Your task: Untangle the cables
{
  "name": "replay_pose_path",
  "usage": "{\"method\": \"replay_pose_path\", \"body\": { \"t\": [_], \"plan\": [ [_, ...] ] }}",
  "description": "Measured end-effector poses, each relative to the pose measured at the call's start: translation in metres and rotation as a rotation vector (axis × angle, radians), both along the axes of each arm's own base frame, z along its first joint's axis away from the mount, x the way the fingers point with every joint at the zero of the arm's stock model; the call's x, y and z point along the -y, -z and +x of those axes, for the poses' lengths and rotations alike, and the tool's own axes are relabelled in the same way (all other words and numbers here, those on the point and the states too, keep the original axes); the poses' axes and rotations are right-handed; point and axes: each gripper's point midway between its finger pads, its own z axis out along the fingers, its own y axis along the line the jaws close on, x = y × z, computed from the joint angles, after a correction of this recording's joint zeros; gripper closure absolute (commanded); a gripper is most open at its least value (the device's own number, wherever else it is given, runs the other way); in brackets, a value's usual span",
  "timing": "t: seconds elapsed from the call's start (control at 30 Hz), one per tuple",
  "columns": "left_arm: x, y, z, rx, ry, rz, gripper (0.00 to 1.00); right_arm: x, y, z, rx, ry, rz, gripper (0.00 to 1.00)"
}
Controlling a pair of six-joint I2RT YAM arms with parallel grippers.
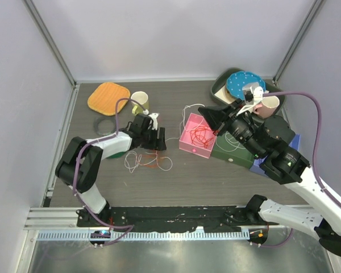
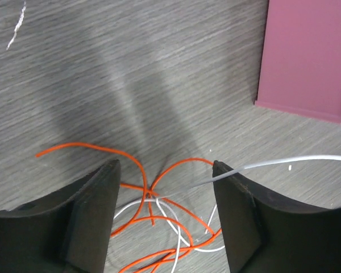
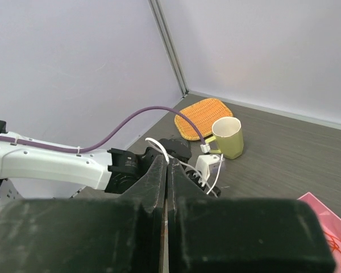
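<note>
A tangle of orange and white cables lies on the table between the fingers of my left gripper, which is open and low over it. From the knot, one white cable runs taut across the right fingertip toward the pink box. In the top view the same tangle of cables sits just in front of the left gripper. My right gripper is shut on a white cable and hangs above the pink box. Red cables lie in that box.
A green box and a blue box stand under the right arm. Behind the left gripper are a yellow-green mug, an orange mat and a dark wound ring. A bowl with a blue plate sits back right.
</note>
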Motion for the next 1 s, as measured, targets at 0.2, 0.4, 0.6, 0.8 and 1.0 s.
{"method": "replay_pose_path", "body": {
  "t": [0.2, 0.4, 0.6, 0.8, 1.0],
  "plan": [
    [0.005, -0.001, 0.009, -0.009, -0.026, -0.007, 0.77, -0.002, 0.005, 0.002, -0.013, 0.000, -0.014, 0.99],
    [0.002, -0.034, 0.018, 0.060, -0.080, -0.033, 0.96, 0.000, 0.010, 0.002, -0.018, 0.010, -0.020, 0.99],
    [0.001, -0.125, 0.022, 0.242, -0.152, -0.181, 0.96, -0.002, 0.060, 0.001, -0.069, -0.005, -0.084, 0.99],
    [0.003, -0.215, -0.005, 0.405, -0.135, -0.416, 0.93, -0.021, 0.140, 0.010, -0.164, -0.040, -0.191, 0.99],
    [-0.004, -0.270, -0.043, 0.477, -0.118, -0.591, 0.94, -0.055, 0.178, 0.001, -0.176, -0.208, -0.213, 0.99]
  ]
}}
